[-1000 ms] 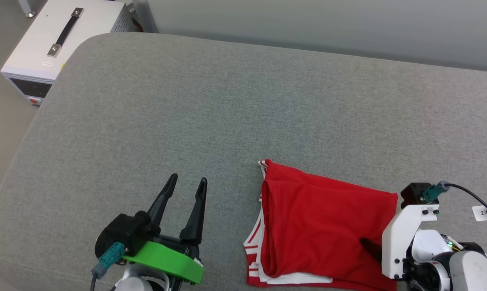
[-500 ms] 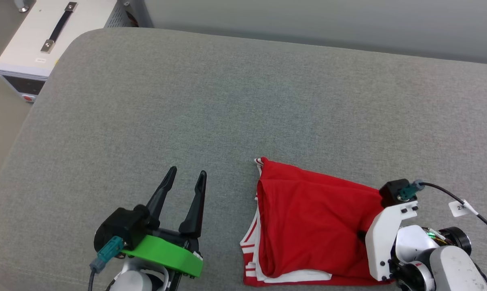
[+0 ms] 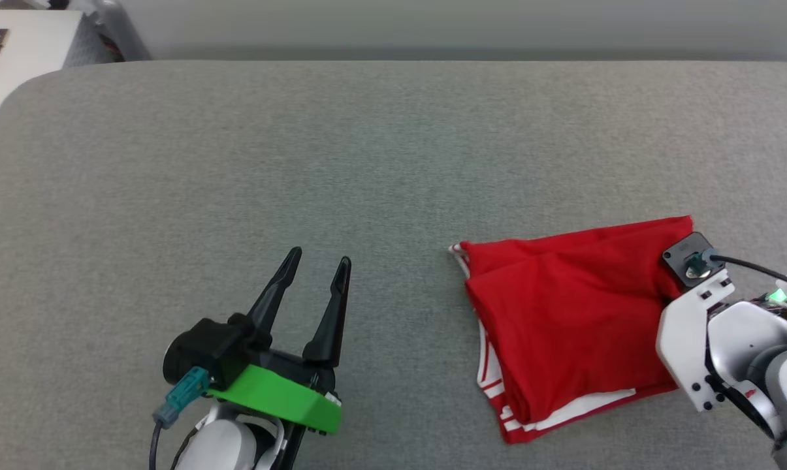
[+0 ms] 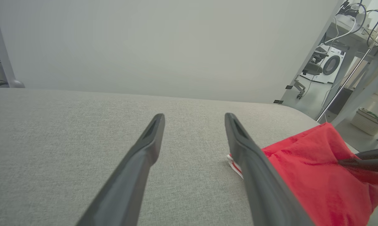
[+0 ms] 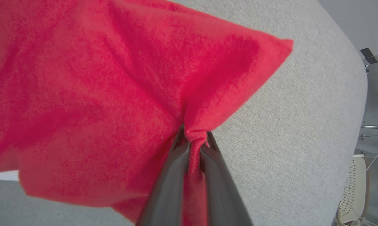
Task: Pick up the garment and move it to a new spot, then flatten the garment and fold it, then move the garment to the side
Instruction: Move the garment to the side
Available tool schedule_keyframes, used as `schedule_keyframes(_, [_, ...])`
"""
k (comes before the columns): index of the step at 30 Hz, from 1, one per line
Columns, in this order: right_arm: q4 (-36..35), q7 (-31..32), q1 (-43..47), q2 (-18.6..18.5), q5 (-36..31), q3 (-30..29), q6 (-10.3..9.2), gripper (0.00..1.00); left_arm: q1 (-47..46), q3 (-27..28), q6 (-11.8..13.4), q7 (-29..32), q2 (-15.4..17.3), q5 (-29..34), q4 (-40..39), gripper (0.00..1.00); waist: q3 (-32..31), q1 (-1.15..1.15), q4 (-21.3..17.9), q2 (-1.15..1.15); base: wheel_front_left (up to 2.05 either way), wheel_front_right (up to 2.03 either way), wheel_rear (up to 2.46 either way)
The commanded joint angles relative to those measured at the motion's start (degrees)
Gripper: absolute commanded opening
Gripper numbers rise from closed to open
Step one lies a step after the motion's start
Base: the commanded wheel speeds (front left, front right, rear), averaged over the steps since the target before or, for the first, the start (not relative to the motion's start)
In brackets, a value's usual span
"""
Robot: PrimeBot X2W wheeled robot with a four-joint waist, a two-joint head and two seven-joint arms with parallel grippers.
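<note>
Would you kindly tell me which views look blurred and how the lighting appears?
Head view: even, diffuse light, faint shadows by the red T-shirt. Right wrist view: cloth and right end effector near the lens look soft. Left wrist view: left end effector's base blurs.

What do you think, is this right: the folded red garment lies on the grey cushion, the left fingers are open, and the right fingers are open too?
No: the right gripper is shut on a fold of the garment, as the right wrist view shows. The garment does lie folded on the grey cushion, and the left gripper is open.
</note>
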Motion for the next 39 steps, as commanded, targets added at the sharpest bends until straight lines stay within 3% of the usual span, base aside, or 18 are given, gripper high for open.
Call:
schedule_keyframes(1, [0.0,-0.61,-1.01,-1.64,0.33,0.31,-0.1,0.0,-1.39,-0.29,-0.15,-0.33,0.34,-0.06,-0.4,1.0,3.42,0.0,-5.93,0.0,0.0,0.0,0.0])
schedule_keyframes(6, [2.67,-3.41,-4.18,-9.2,0.78,-0.12,-0.1,0.0,-3.82,-1.58,-0.15,-0.33,1.75,0.53,-1.48,1.0,6.59,0.0,-10.83,0.0,0.0,0.0,0.0])
schedule_keyframes(14, [11.12,-11.34,-9.73,-16.23,-2.04,-3.46,-0.1,0.0,-8.32,-4.07,-0.15,-0.33,4.14,1.03,-4.6,1.0,12.59,0.0,-14.85,0.0,0.0,0.0,0.0])
schedule_keyframes(27, [23.13,-21.11,-18.19,-15.33,-7.78,-10.39,-0.1,0.0,-12.57,-6.5,-0.15,-0.33,7.73,2.1,-8.18,1.0,20.48,0.0,-18.41,0.0,0.0,0.0,0.0])
schedule_keyframes(39, [32.93,-25.47,-23.39,-14.34,-11.79,-15.87,-0.1,0.0,-14.89,-7.34,-0.15,-0.33,8.36,2.23,-9.04,1.0,23.08,0.0,-17.44,0.0,0.0,0.0,0.0])
